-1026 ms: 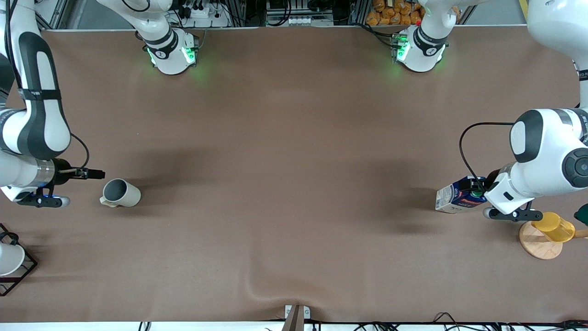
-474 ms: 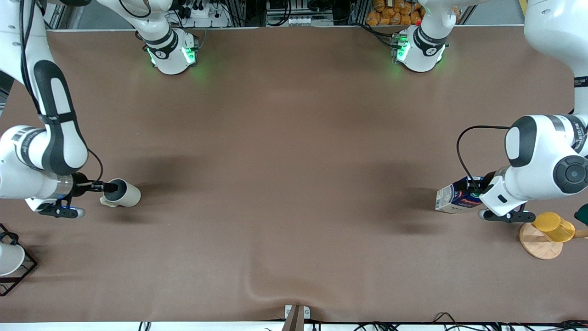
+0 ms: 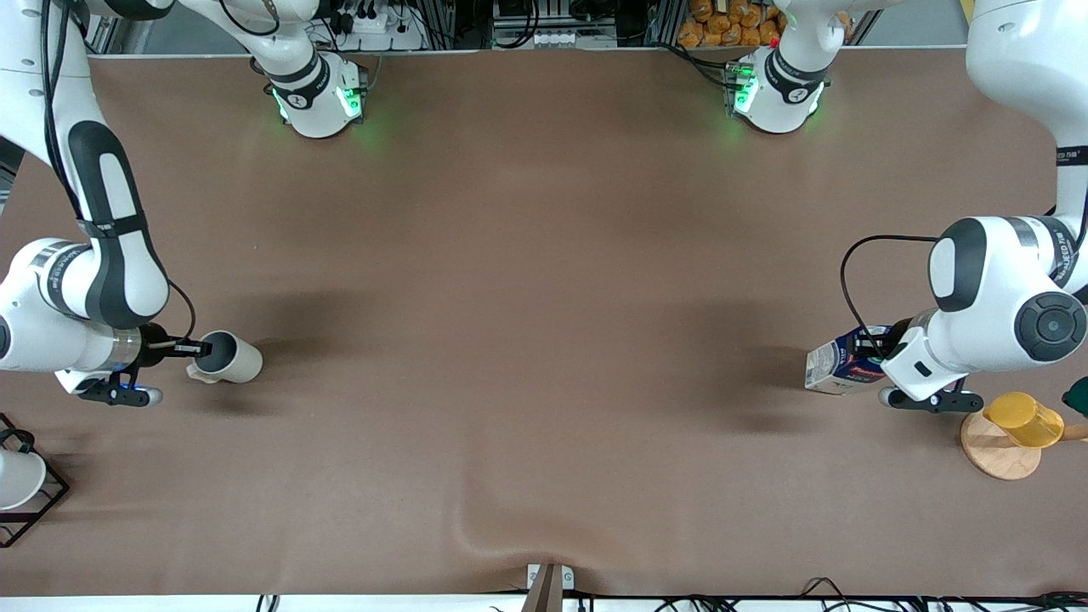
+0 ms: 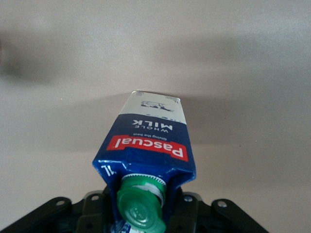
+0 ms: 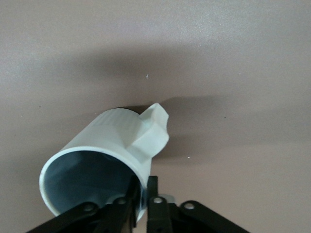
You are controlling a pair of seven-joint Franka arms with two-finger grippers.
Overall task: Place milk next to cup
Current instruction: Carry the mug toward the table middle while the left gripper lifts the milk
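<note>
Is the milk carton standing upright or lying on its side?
Standing upright: the milk carton rests on its base on the table, its green cap pointing up.

**Milk and cup at opposite ends of my table**

I see the milk [image 3: 837,367] at the left arm's end of the table, upright, its capped top in the left gripper [image 3: 875,348]. Just beside it, a little nearer the front camera and closer to the table's end, a yellow cup [image 3: 1023,420] sits on a round wooden base [image 3: 999,455].

The cup [image 3: 225,358] stands at the right arm's end, well apart from the milk, upright with its mouth up toward the right gripper [image 3: 197,348]. One finger [image 5: 124,206] reaches inside the rim, the other [image 5: 154,204] sits outside the wall. A white cup [image 3: 17,478] in a wire rack [image 3: 38,501] lies nearer the front camera, at the table's corner.
</note>
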